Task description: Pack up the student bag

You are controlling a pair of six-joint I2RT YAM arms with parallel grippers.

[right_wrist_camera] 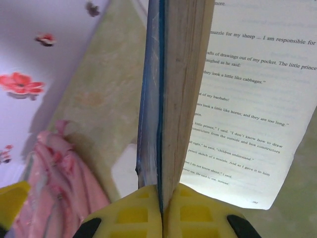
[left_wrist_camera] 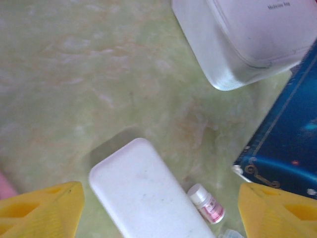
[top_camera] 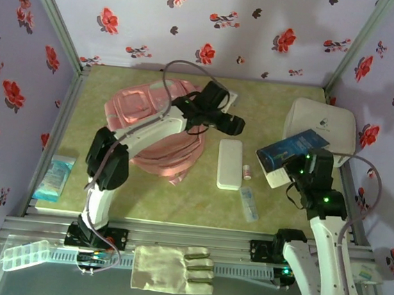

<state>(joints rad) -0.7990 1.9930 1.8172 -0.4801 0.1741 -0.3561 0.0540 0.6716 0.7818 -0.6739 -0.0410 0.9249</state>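
Observation:
The student bag (top_camera: 150, 125), a soft pink backpack, lies at the left middle of the table under my left arm; it also shows in the right wrist view (right_wrist_camera: 59, 183). My left gripper (top_camera: 235, 125) hovers past the bag's right side, open and holding nothing (left_wrist_camera: 161, 218), above a white flat case (left_wrist_camera: 148, 198). My right gripper (top_camera: 294, 164) is shut on a blue-covered book (top_camera: 291, 151). The yellow fingers (right_wrist_camera: 133, 213) pinch the book (right_wrist_camera: 168, 89) at its lower edge, and one printed page (right_wrist_camera: 252, 99) hangs loose to the right.
A white rounded hard box (top_camera: 321, 128) stands at the back right. The white case (top_camera: 230, 163), a small pink-labelled bottle (top_camera: 246, 170) and a clear tube (top_camera: 249, 203) lie mid-table. A tissue packet (top_camera: 54, 178) sits far left; a glove (top_camera: 171, 267) and clear box (top_camera: 26, 254) rest on the front rail.

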